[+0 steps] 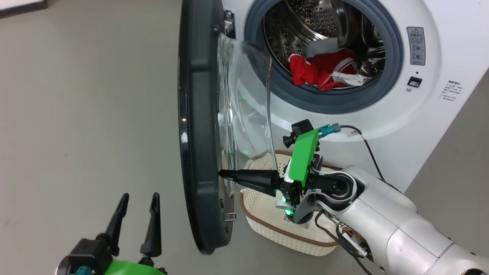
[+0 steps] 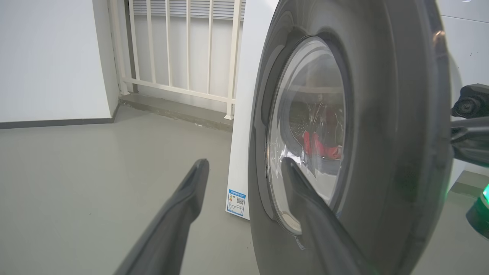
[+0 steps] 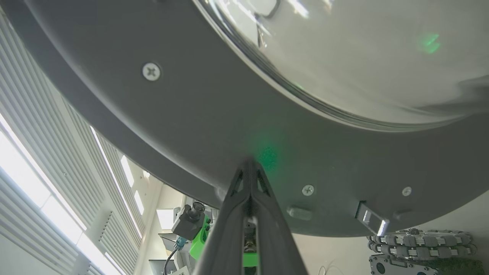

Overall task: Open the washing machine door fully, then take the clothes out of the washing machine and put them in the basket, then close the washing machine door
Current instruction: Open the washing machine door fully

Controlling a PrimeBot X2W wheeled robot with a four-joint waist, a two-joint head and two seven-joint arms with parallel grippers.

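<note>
Now the washing machine door (image 1: 198,126) stands open. It sticks out from the front of the washing machine (image 1: 431,95), so the head view sees it from its edge. Its clear glass bowl (image 1: 248,114) bulges out on the side where the right arm is.

The right gripper (image 1: 223,174) has its two dark fingers pressed tight together, with nothing between them. Its tip touches the inner side of the door's black rim, low down, not far from a small metal hook (image 1: 231,217).

The left gripper (image 1: 140,195) has its fingers spread wide and holds nothing. It hangs low over the grey floor (image 1: 84,114) on the outer side of the door, near it but apart from it.

The clothes (image 1: 324,70) lie in a heap at the bottom of the steel drum (image 1: 305,23). They are mostly red with white bits, and a greyish-white piece sits behind them.

The basket (image 1: 290,236) sits on the floor just in front of the machine, below the round hole. The right arm hides part of it.
</note>
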